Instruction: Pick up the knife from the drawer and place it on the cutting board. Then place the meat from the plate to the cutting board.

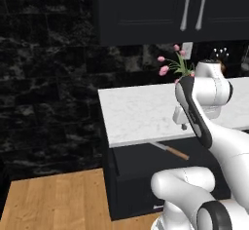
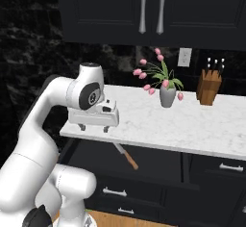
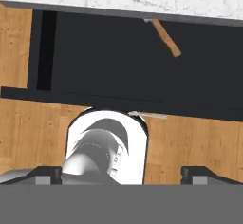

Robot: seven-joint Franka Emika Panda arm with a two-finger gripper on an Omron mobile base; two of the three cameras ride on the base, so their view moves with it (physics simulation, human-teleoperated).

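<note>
The drawer [image 1: 141, 168] [image 2: 161, 162] [image 3: 104, 57] stands pulled out under the counter's front edge, its inside dark. In it lies the knife [image 1: 171, 150] [image 2: 127, 157] [image 3: 166, 39], orange-brown handle toward the front and blade tip tucked under the counter lip. My gripper [image 2: 94, 128] [image 1: 183, 124] [image 3: 126, 173] hangs open at counter height over the front edge, above the drawer and to the left of the knife, holding nothing. Its fingers [image 3: 47, 173] are spread wide at the bottom of the hand view. The cutting board, the meat and the plate are out of view.
A white marble counter [image 1: 136, 112] [image 2: 192, 125] carries a grey vase of pink tulips [image 2: 167, 95] [image 1: 177, 67] and a wooden knife block [image 2: 209, 89]. Black wall cabinets [image 2: 151, 9] hang above. Wooden floor [image 1: 53, 195] lies left of the cabinet.
</note>
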